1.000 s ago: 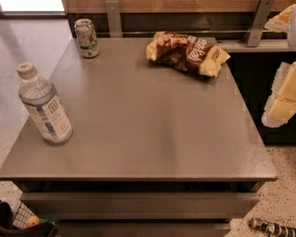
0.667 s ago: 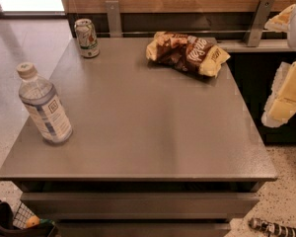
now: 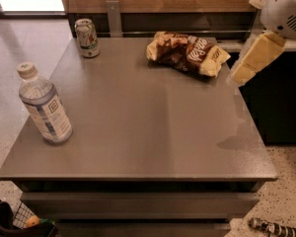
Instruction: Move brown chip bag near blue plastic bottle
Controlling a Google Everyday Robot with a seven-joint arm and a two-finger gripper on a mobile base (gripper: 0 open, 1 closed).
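Grey table (image 3: 153, 132) seen from above. The brown chip bag (image 3: 187, 53) lies crumpled at the far edge, right of centre. The blue plastic bottle (image 3: 44, 107) stands upright near the left edge, well apart from the bag. A drink can (image 3: 87, 37) stands at the far left corner. The gripper (image 3: 246, 65) hangs at the table's right side, just beside the bag's right end. It is spread open, and no object is seen in its grasp.
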